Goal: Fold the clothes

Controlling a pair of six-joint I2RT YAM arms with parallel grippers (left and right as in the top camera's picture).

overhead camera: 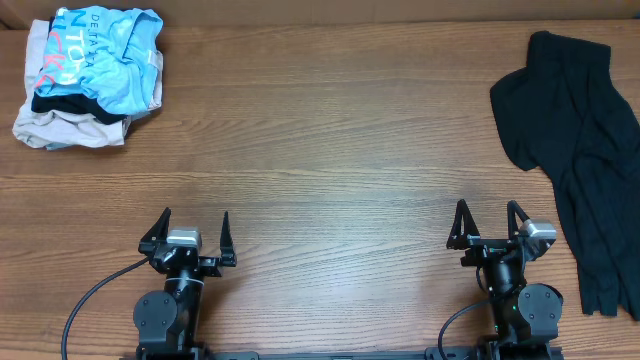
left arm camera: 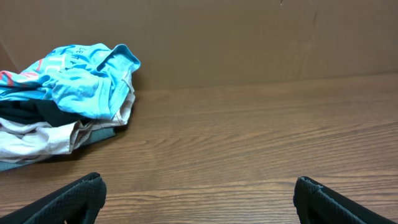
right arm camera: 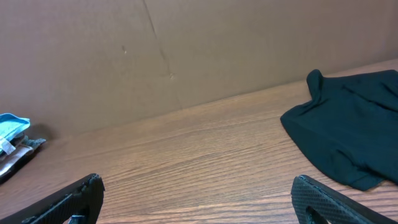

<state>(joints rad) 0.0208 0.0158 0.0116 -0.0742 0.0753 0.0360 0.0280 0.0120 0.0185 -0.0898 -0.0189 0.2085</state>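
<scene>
The clothes, a black T-shirt (overhead camera: 582,160), lie crumpled along the table's right edge, reaching from the far side toward the front; in the right wrist view the T-shirt (right arm camera: 348,134) shows at the right. My right gripper (overhead camera: 489,214) stands open at the front, left of the shirt and clear of it, with bare wood between its fingers (right arm camera: 317,200). Toward the front left my left gripper (overhead camera: 194,222) is open too, holding nothing, its fingers (left arm camera: 74,200) wide apart over the table.
A pile of folded garments, a light blue shirt (overhead camera: 105,55) on top of a beige garment (overhead camera: 65,128), sits at the far left corner; the blue shirt (left arm camera: 81,78) also shows in the left wrist view. A brown cardboard wall (right arm camera: 186,50) backs the table.
</scene>
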